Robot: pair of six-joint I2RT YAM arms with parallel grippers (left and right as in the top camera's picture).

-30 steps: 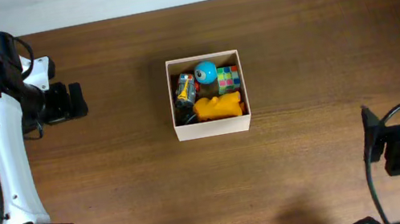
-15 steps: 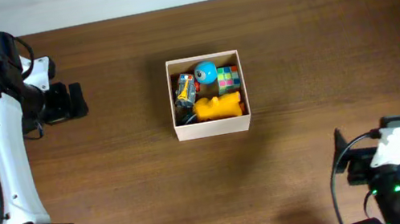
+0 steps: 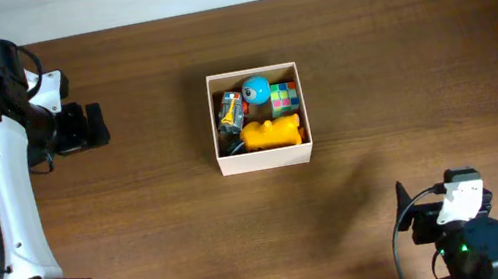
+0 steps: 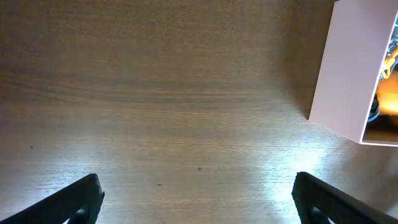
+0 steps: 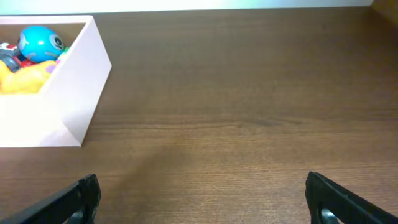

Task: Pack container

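Note:
The container (image 3: 266,159), a square white box with a tan inside, sits at the table's middle. It holds a blue ball (image 3: 256,89), a colourful cube (image 3: 285,99), a yellow toy (image 3: 273,132) and a small can-like toy (image 3: 230,112). My left gripper (image 3: 99,124) is open and empty, well to the left of the box; the left wrist view (image 4: 199,202) shows the box wall (image 4: 348,68) at the upper right. My right gripper (image 3: 405,213) is open and empty near the front right. In its view (image 5: 202,202) the box (image 5: 74,93) is far left, with the ball (image 5: 38,42) inside.
Bare brown wood table (image 3: 397,54) lies all around the box. The table's far edge meets a white wall at the top of the overhead view. The right arm's base sits at the front edge.
My right arm has swung from the right edge leftward and down toward the front of the table. The left arm and the box contents have not moved.

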